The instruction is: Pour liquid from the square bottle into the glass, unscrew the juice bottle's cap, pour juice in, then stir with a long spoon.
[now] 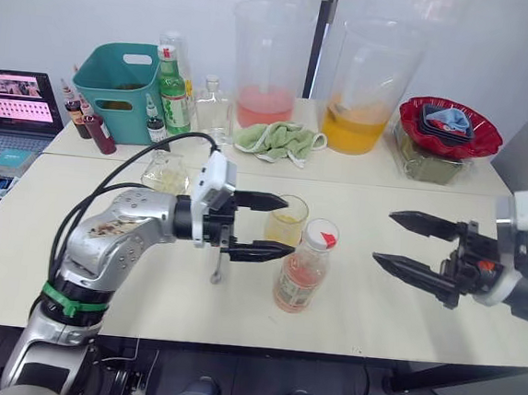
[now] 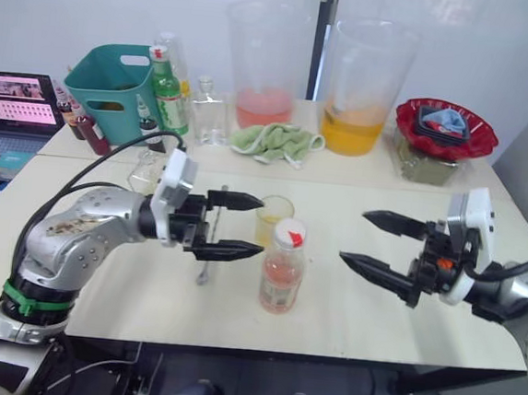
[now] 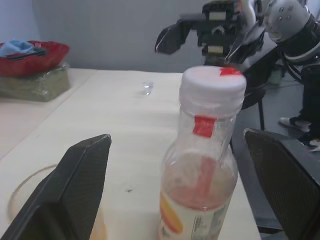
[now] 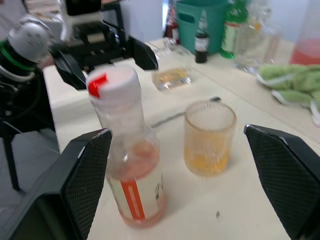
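Note:
The juice bottle [image 1: 301, 273] stands upright mid-table, its white cap [image 1: 321, 233] with a red spot still on. Just behind it is the glass [image 1: 287, 220], holding some yellow liquid. My left gripper [image 1: 275, 226] is open, its tips just left of the glass and the bottle's neck. The long spoon [image 1: 218, 266] lies on the table under that gripper. The square bottle [image 1: 166, 172] stands behind my left arm. My right gripper [image 1: 385, 236] is open to the right of the bottle and holds nothing. The right wrist view has the bottle [image 4: 132, 185] and glass [image 4: 209, 137] between its fingers [image 4: 75, 185].
On the back table are a teal basket [image 1: 117, 78], a green bottle [image 1: 173, 97], a clear flat-sided bottle [image 1: 213, 105], two big beakers [image 1: 268, 64] [image 1: 364, 86], a green cloth [image 1: 278, 141] and a red bowl [image 1: 450, 129]. A laptop [image 1: 13, 102] sits far left.

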You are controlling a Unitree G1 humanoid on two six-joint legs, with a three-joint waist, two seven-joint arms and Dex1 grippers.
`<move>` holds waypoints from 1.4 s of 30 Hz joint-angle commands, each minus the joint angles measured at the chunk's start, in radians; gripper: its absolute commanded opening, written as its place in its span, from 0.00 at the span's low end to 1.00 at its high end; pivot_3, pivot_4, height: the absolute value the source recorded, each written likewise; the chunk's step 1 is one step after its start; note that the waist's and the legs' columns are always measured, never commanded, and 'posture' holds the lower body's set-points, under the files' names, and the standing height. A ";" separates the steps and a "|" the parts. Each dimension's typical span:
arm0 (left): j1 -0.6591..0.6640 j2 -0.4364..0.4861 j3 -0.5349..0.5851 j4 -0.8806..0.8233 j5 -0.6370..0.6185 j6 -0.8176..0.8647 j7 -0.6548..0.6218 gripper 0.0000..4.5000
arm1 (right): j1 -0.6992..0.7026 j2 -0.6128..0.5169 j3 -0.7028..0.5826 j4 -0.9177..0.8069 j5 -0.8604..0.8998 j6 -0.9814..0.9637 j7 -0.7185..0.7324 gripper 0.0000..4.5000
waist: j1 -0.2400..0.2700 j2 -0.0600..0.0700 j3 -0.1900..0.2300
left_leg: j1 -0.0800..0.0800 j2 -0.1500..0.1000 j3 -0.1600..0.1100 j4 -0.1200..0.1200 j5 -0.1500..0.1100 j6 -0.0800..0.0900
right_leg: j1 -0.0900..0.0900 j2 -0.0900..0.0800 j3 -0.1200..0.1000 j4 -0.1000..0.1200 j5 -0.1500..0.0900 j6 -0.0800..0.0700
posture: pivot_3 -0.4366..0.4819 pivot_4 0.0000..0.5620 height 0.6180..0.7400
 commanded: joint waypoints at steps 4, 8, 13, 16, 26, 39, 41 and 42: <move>-0.052 -0.051 -0.062 0.007 0.021 0.012 -0.005 1.00 | 0.123 0.011 -0.137 -0.115 0.028 -0.022 -0.043 0.99 | -0.004 0.000 0.000 | 0.001 0.001 0.000 0.000 0.000 0.000 | 0.001 0.002 0.000 0.000 0.000 0.000 | 0.48 0.27 1.00; -0.060 -0.076 -0.108 0.004 0.053 0.006 -0.002 1.00 | 0.169 0.022 -0.160 -0.148 0.035 -0.028 -0.067 0.99 | -0.003 0.000 0.000 | 0.001 0.001 0.001 0.000 0.000 0.000 | 0.001 0.002 0.001 0.000 0.000 0.000 | 0.48 0.27 1.00; -0.058 -0.117 -0.128 -0.001 0.082 0.003 0.029 1.00 | 0.199 0.025 -0.165 -0.170 0.047 -0.034 -0.090 0.99 | -0.002 0.000 0.000 | 0.001 0.001 0.001 0.001 0.000 0.000 | 0.001 0.002 0.001 0.000 0.000 0.000 | 0.48 0.27 1.00; -0.055 -0.129 -0.140 0.005 0.107 -0.002 0.038 1.00 | 0.221 0.027 -0.163 -0.183 0.051 -0.039 -0.099 0.99 | 0.000 0.000 0.000 | 0.001 0.001 0.000 0.001 0.000 0.000 | 0.002 0.002 0.001 0.000 0.000 0.000 | 0.48 0.27 1.00; -0.048 -0.142 -0.170 0.029 0.175 -0.035 0.019 0.75 | 0.180 0.013 -0.082 -0.165 0.037 -0.071 -0.121 1.00 | -0.001 0.000 0.000 | 0.001 0.001 0.001 0.002 0.000 0.000 | 0.002 0.002 0.001 0.000 0.000 0.000 | 0.48 0.27 1.00; -0.026 -0.151 -0.154 0.031 0.186 -0.075 0.016 0.75 | 0.150 0.015 -0.034 -0.153 0.030 -0.087 -0.128 1.00 | 0.000 0.000 0.000 | 0.001 0.001 0.000 0.002 0.000 0.000 | 0.002 0.002 0.001 0.000 0.000 0.000 | 0.48 0.27 1.00; -0.025 -0.153 -0.148 0.030 0.181 -0.074 0.017 0.75 | 0.146 0.016 -0.027 -0.152 0.028 -0.090 -0.129 1.00 | -0.001 0.000 0.000 | 0.001 0.001 0.000 0.002 0.000 0.000 | 0.002 0.002 0.001 0.000 0.000 0.000 | 0.48 0.27 1.00; -0.025 -0.153 -0.147 0.029 0.179 -0.072 0.018 0.75 | 0.144 0.016 -0.024 -0.152 0.027 -0.091 -0.130 1.00 | -0.001 0.000 0.000 | 0.001 0.001 0.000 0.002 0.000 0.000 | 0.002 0.002 0.001 0.000 0.000 0.000 | 0.48 0.27 1.00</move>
